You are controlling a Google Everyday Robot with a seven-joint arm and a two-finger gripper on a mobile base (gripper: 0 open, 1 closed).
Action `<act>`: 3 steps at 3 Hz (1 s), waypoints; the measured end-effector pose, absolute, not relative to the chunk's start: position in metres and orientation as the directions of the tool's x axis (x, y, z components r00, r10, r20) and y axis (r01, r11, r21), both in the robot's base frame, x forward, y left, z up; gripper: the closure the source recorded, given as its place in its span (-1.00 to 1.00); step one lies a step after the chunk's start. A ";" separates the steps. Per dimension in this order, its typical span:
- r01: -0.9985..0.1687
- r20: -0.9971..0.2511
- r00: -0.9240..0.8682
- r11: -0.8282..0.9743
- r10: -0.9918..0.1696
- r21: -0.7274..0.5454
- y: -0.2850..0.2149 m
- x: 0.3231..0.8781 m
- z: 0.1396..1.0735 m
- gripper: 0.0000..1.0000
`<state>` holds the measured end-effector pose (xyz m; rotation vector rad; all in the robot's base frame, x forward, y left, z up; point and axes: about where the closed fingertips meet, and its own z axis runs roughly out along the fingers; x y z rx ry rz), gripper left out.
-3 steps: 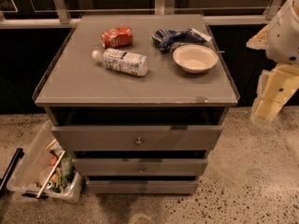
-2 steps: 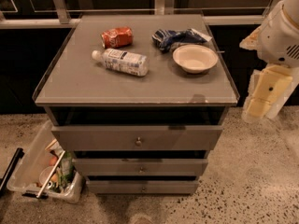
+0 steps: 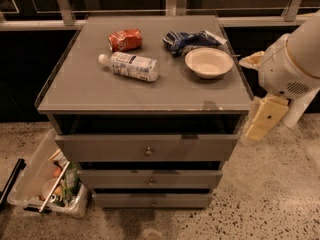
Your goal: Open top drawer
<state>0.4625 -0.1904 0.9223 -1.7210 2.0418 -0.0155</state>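
The top drawer (image 3: 115, 148) is the widest grey front of the grey cabinet (image 3: 90, 91), with a small round metal knob (image 3: 148, 151) at its centre. A dark gap shows between the drawer front and the cabinet top. My gripper (image 3: 265, 118), cream-coloured, hangs off the white arm (image 3: 292, 66) just right of the cabinet's front right corner, a little higher than the cabinet top. It is apart from the knob and touches nothing.
Two narrower drawer fronts (image 3: 150, 179) (image 3: 152, 200) sit below. On the cabinet top lie a plastic bottle (image 3: 131, 65), a red can (image 3: 125, 39), a blue bag (image 3: 187, 38) and a white bowl (image 3: 208, 62). A clear bin (image 3: 30, 186) of items stands on the floor at left.
The arm and gripper have moved left, closer to the cabinet's right side. The drawers and the items on top have not moved.
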 end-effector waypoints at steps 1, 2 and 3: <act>-0.937 -0.397 -0.065 0.192 -0.916 -0.291 -0.186 0.461 0.886 -1.00; -0.941 -0.447 -0.036 0.181 -0.894 -0.287 -0.179 0.471 0.845 -1.00; -0.941 -0.447 -0.036 0.181 -0.894 -0.287 -0.179 0.471 0.845 -1.00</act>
